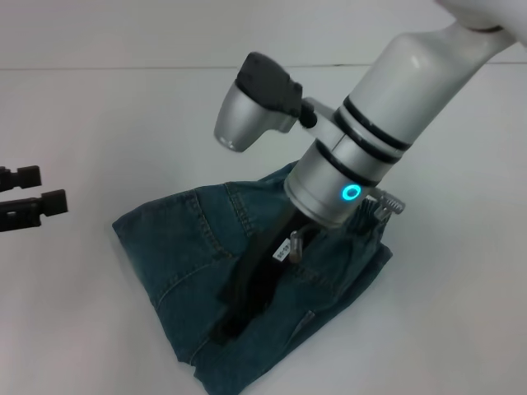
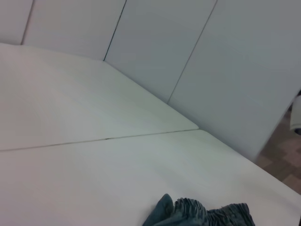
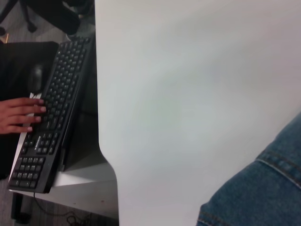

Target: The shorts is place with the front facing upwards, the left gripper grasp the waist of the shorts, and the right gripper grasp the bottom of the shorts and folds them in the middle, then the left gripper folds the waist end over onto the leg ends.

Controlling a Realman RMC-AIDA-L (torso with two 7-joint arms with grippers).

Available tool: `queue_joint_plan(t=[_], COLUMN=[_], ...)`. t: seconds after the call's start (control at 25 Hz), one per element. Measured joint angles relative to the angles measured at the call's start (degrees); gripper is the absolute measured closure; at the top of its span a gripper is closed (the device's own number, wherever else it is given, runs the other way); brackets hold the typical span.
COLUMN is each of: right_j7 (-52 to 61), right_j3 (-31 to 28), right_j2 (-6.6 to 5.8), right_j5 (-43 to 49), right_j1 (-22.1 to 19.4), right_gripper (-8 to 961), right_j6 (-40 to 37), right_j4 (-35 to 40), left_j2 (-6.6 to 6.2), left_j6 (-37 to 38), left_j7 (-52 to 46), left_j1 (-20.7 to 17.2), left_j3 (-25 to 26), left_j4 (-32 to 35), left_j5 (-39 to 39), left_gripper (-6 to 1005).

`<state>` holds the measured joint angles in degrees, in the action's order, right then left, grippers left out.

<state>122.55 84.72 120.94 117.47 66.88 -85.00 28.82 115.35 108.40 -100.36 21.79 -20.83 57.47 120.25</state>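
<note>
Right gripper (image 1: 247, 309) hovering above folded shorts (image 1: 189, 247), closure unclear; left gripper (image 1: 37, 206) apart, aside

Bare worktop (image 1: 123, 123) all round the shorts (image 1: 189, 247), wide open between them and the left pincer (image 1: 29, 197). Right arm (image 1: 370, 140) slanting low across the shorts' far side.

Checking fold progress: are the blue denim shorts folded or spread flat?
Folded: the blue denim shorts lie doubled into a compact stack, right gripper hovering above them.
</note>
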Motion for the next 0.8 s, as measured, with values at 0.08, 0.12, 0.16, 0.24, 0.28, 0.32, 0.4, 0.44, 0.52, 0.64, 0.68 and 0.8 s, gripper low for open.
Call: queue_joint_plan(t=[0.08, 0.12, 0.16, 0.24, 0.28, 0.32, 0.4, 0.44, 0.52, 0.64, 0.68, 0.8], right_j7=[0.3, 0.45, 0.61, 1.15, 1.52, 1.81, 2.2, 2.31, 2.59, 3.54, 3.83, 4.36], right_j3=[2.3, 3.43, 4.5, 5.97, 6.54, 6.83, 7.22, 7.4, 8.06, 11.65, 13.29, 16.11], right_j2=[0.1, 0.13, 0.14, 0.16, 0.16, 0.18, 0.28, 0.39, 0.56, 0.61, 0.61, 0.61], right_j5=[-1.55, -2.26, -2.85, -3.49, -3.7, -3.84, -4.07, -4.16, -4.53, -7.27, -8.34, -10.21], right_j1=[-0.02, 0.0, 0.06, 0.18, 0.26, 0.28, 0.3, 0.27, 0.13, -0.06, -0.09, -0.08], right_gripper=[271, 271, 271, 271, 271, 271, 271, 271, 271, 271, 271, 271], right_j6=[0.78, 1.24, 1.62, 2.61, 3.22, 3.76, 4.89, 5.54, 6.61, 9.32, 10.17, 12.04], right_j4=[0.0, 0.0, 0.0, 0.0, 0.0, 0.0, 0.0, -0.01, -0.02, -0.05, -0.06, -0.13], left_j2=[-0.33, -0.47, -0.58, -0.93, -1.05, -1.17, -1.34, -1.38, -1.39, -1.29, -1.25, -1.14], left_j6=[0.87, 1.2, 1.42, 1.67, 1.74, 1.86, 2.02, 2.08, 2.13, 2.12, 2.12, 2.1], left_j7=[-0.01, -0.02, -0.01, -0.14, -0.25, -0.4, -0.58, -0.61, -0.63, -0.62, -0.62, -0.63], left_j1=[-0.02, -0.02, -0.01, 0.07, 0.11, 0.16, 0.2, 0.18, 0.03, -0.09, -0.11, -0.1], left_j3=[0.44, 0.6, 0.73, 1.08, 1.18, 1.42, 2.02, 2.28, 2.48, 2.5, 2.51, 2.53], left_j4=[0.16, 0.28, 0.42, 0.85, 1.04, 1.32, 1.71, 1.8, 1.93, 1.91, 1.87, 1.81], left_j5=[0.04, 0.12, 0.26, 1.42, 2.0, 2.68, 3.56, 3.76, 3.84, 3.87, 3.88, 3.89], left_gripper=[91, 91, 91, 92, 92, 92, 92, 92, 92, 92, 92, 92])
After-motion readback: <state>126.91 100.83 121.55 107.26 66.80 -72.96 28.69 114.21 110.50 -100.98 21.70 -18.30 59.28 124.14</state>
